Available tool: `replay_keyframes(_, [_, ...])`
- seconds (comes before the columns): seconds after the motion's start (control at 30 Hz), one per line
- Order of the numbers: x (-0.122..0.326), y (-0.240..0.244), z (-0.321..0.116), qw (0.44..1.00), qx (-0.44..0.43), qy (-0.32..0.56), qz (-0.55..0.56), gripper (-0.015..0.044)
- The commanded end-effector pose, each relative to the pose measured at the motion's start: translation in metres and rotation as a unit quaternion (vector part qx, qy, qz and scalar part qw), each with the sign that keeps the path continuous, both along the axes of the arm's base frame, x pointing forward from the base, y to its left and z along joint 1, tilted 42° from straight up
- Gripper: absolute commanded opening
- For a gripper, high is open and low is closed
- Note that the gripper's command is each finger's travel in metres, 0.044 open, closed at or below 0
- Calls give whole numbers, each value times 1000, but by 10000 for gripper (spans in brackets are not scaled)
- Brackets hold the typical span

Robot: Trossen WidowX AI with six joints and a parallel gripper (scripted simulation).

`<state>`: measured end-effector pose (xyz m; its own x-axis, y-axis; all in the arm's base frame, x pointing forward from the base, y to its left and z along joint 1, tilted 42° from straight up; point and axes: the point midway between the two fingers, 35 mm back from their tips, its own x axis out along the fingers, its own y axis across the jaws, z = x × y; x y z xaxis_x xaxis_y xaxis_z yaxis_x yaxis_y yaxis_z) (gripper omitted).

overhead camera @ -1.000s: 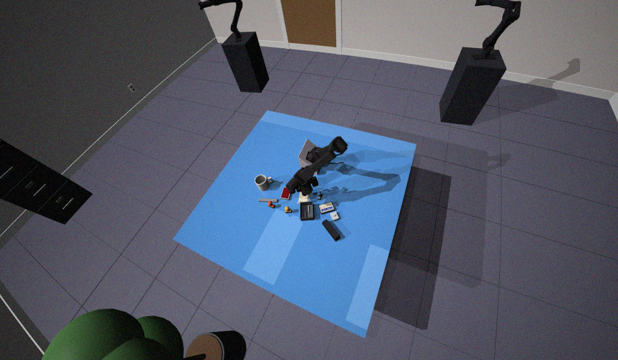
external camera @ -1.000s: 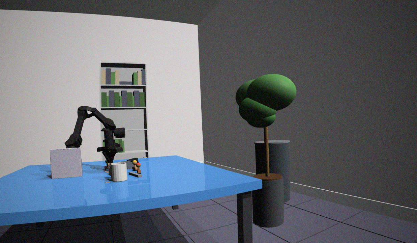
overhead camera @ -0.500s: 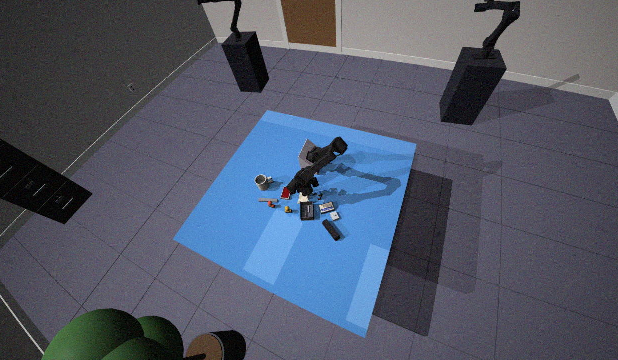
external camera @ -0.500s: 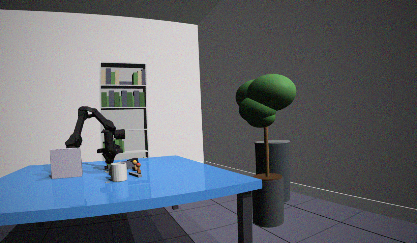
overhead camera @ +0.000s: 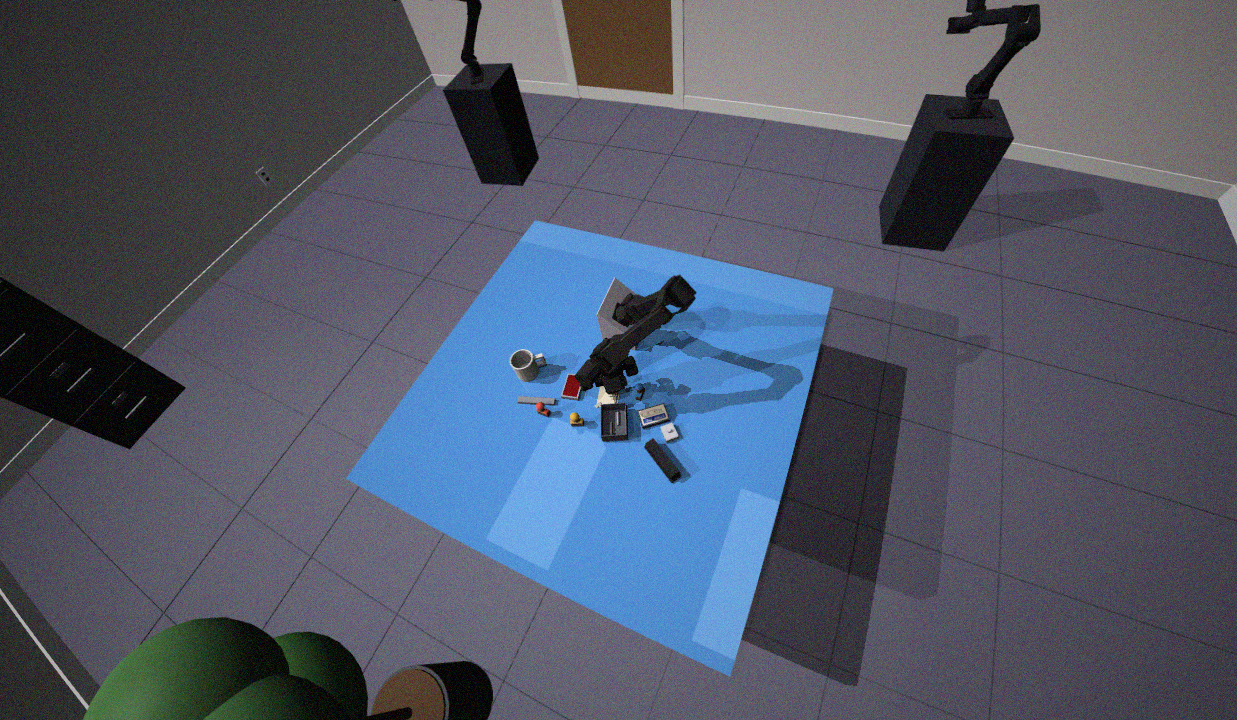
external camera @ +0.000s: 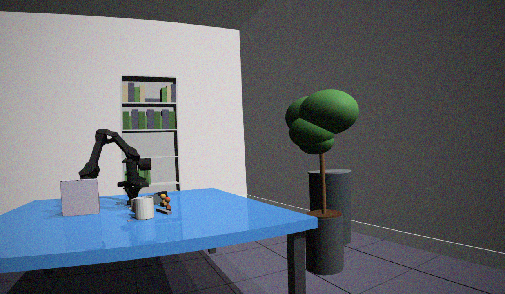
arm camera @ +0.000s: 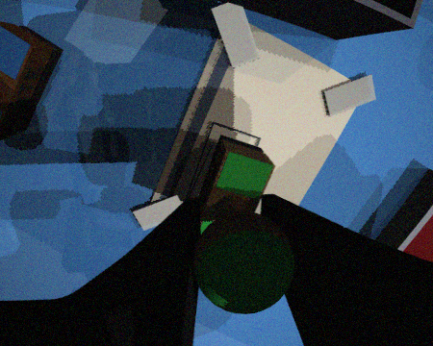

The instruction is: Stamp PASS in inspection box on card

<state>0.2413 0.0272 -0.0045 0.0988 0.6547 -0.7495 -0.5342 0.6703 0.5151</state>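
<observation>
My gripper [arm camera: 230,208] [external camera: 132,196] is shut on the green-marked stamp, upright over the card. The stamp [arm camera: 245,173] has a brown block with a green top patch and a dark green round knob. The pale card [arm camera: 293,111] [overhead camera: 604,400] lies under it, with grey tabs at its edges. The outlined inspection box [arm camera: 236,131] is partly hidden by the stamp; I cannot tell whether the stamp touches the card. No print is visible on the uncovered part. The red ink pad [arm camera: 430,235] [overhead camera: 572,386] lies to the right in the wrist view.
A blue-topped stamp [arm camera: 7,50] stands left of the card in the wrist view. A dark tray [overhead camera: 614,433] [arm camera: 342,24] lies beside the card. A red-knobbed stamp [overhead camera: 541,409], yellow-knobbed stamp [overhead camera: 575,419], grey bar [overhead camera: 536,400], mug [overhead camera: 524,364] [external camera: 143,207] and black bar [overhead camera: 662,460] lie around.
</observation>
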Motion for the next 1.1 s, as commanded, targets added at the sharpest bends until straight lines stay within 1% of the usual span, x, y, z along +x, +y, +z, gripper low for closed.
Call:
replay_keyframes(0.0, [0, 3, -2, 1000, 2, 2, -3, 0])
replay_keyframes(1.07, [0, 8, -8, 1000, 3, 4, -5, 0])
